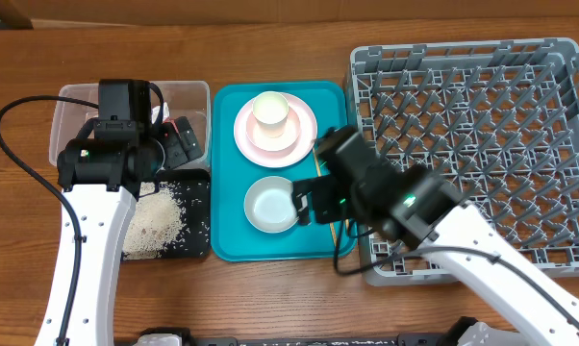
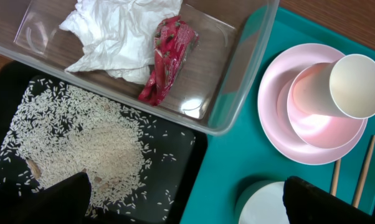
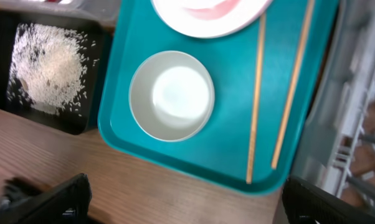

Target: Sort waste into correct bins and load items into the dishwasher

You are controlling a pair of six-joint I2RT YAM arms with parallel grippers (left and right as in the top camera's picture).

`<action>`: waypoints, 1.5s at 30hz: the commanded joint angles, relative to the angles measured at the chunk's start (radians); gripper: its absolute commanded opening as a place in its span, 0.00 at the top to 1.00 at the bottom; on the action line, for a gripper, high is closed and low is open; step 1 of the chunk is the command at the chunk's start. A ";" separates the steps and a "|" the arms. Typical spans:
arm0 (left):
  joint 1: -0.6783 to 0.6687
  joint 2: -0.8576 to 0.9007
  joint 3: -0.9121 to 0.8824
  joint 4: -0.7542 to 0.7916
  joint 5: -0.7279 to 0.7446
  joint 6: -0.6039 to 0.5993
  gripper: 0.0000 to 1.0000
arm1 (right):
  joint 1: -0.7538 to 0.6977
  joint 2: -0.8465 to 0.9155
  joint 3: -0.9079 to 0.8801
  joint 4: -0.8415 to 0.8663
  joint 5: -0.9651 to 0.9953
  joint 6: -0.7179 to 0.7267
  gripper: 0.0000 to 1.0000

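A crumpled white napkin (image 2: 122,37) and a red wrapper (image 2: 169,59) lie in the clear tub (image 2: 237,93). Rice (image 2: 81,143) is spread over the black tray (image 2: 181,155). A white cup (image 2: 346,87) stands upright on the pink plate (image 2: 281,118). The white bowl (image 3: 172,95) and two chopsticks (image 3: 256,99) rest on the teal tray (image 3: 144,31). My left gripper (image 2: 187,196) hangs open over the clear tub's front edge, holding nothing. Open and empty too, my right gripper (image 3: 187,202) hovers over the teal tray, near the bowl.
The grey dish rack (image 1: 482,144) fills the right side of the table, right next to the teal tray (image 1: 227,192). The clear tub (image 1: 73,111) and black tray (image 1: 198,216) sit against the teal tray's left side. Bare wood runs along the front edge.
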 commanded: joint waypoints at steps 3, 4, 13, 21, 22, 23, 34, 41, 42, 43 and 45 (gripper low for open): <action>0.004 -0.002 0.014 0.001 -0.003 0.002 0.00 | 0.078 0.002 0.023 0.096 0.130 -0.005 0.00; 0.004 -0.002 0.014 0.001 -0.003 0.002 0.00 | 0.087 0.002 0.023 0.108 0.107 -0.005 0.00; 0.004 -0.002 0.014 0.001 -0.003 0.002 0.00 | 0.093 0.006 0.011 0.127 0.120 0.019 0.48; 0.004 -0.002 0.014 0.001 -0.003 0.002 0.00 | 0.093 0.050 -0.036 0.055 0.338 0.144 0.87; 0.004 -0.002 0.014 0.001 -0.003 0.002 0.00 | 0.093 0.056 -0.036 0.053 0.348 0.144 0.88; 0.004 -0.002 0.014 0.001 -0.003 0.002 0.00 | 0.093 0.066 -0.036 0.053 0.356 0.143 0.89; 0.004 -0.002 0.014 0.001 -0.003 0.002 0.00 | 0.083 0.190 -0.113 0.074 0.457 0.137 0.94; 0.004 -0.002 0.014 0.001 -0.003 0.002 0.00 | 0.076 0.239 -0.192 0.182 0.435 0.137 0.94; 0.004 -0.002 0.014 0.001 -0.003 0.002 0.00 | 0.076 0.241 -0.200 0.198 0.424 0.137 0.94; 0.004 -0.002 0.014 0.001 -0.003 0.002 0.00 | 0.076 0.243 -0.210 0.218 0.410 0.136 0.94; 0.004 -0.002 0.014 0.001 -0.003 0.002 0.00 | 0.076 0.243 -0.230 0.272 0.370 0.137 0.94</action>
